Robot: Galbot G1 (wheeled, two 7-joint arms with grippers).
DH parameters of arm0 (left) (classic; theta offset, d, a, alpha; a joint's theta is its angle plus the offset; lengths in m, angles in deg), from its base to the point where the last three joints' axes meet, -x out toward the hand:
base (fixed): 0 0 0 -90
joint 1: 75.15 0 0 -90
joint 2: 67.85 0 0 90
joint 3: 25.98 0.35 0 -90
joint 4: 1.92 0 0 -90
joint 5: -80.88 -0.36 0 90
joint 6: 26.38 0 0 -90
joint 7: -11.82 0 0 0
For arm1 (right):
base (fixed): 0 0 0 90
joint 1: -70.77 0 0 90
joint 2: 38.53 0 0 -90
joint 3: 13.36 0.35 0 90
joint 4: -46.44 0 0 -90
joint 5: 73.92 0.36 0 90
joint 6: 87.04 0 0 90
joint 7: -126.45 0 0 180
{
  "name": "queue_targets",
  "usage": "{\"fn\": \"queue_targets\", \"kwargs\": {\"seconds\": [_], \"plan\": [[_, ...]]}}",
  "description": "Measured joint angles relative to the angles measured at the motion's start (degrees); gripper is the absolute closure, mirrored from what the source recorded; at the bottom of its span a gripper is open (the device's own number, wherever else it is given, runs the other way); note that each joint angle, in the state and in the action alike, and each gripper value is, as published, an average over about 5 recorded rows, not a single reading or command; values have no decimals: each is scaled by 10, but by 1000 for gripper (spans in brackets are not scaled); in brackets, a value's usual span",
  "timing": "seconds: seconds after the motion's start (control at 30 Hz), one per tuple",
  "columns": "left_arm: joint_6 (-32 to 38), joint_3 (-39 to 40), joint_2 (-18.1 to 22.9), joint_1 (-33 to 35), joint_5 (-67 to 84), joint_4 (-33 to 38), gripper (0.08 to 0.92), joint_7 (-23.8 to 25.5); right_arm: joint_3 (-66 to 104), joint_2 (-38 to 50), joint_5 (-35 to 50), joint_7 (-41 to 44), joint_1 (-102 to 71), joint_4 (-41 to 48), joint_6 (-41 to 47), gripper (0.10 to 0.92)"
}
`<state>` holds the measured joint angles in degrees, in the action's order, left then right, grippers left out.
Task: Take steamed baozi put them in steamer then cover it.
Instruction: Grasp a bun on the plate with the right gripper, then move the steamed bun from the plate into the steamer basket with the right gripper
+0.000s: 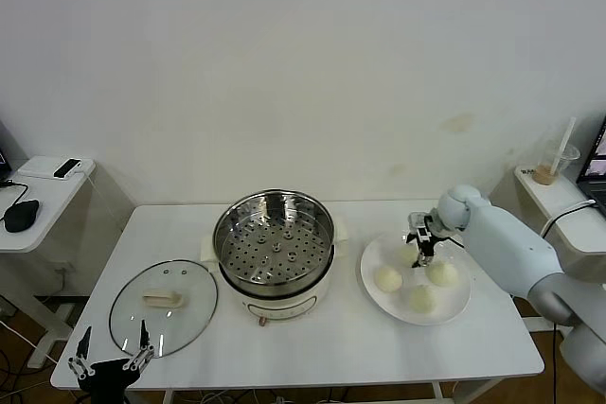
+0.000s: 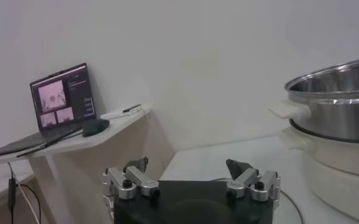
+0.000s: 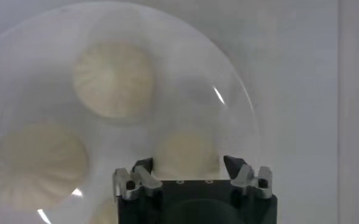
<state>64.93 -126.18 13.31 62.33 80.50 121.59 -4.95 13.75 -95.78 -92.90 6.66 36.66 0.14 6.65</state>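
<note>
Four pale cream round buns [image 1: 387,278] on one flat white plate [image 1: 456,310], frame right; right gripper [image 1: 418,253] closing on rear bun. One steel steamer [image 1: 274,238] centre, one glass lid [image 1: 163,307] lower left. Left gripper [image 1: 112,351] spread wide, bottom left.

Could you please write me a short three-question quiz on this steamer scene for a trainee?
1. True or false: the cover already sits on the steamer.
2. How many steamed baozi lie on the white plate?
3. Which gripper is at the baozi? A) left gripper B) right gripper

Key
1. False: the cover lies flat on the table, on the left side of the steamer, whose perforated tray is bare.
2. Four; none is in the steamer yet.
3. B: the right gripper is down over the far bun, fingers on either side of it, while the left gripper waits open at the table's near edge by the cover.
</note>
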Motion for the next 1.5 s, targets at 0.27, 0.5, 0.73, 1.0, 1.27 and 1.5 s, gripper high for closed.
{"fn": "queue_targets", "kwargs": {"seconds": [0.27, 0.5, 0.73, 1.0, 1.27, 1.5], "plan": [[0, -1, 0, 0, 0, 0, 177, -2, 0, 6, -2, 3, 1, -2, 0, 570], [0, 0, -5, 0, 1, -1, 177, -2, -7, 23, 10, 8, 12, -23, 0, 563], [-1, 5, -11, -1, 2, -2, 177, -1, -35, 61, 48, 15, 48, -85, 8, 558], [-7, 7, -19, -3, 9, -3, 177, 2, -90, 97, 112, 19, 129, -158, 16, 559], [-10, 1, -26, -5, 17, -5, 177, 3, -151, 78, 177, 15, 231, -185, 20, 558], [-11, -8, -30, -6, 23, -7, 177, 5, -199, 8, 230, 3, 294, -182, 18, 559]]}}
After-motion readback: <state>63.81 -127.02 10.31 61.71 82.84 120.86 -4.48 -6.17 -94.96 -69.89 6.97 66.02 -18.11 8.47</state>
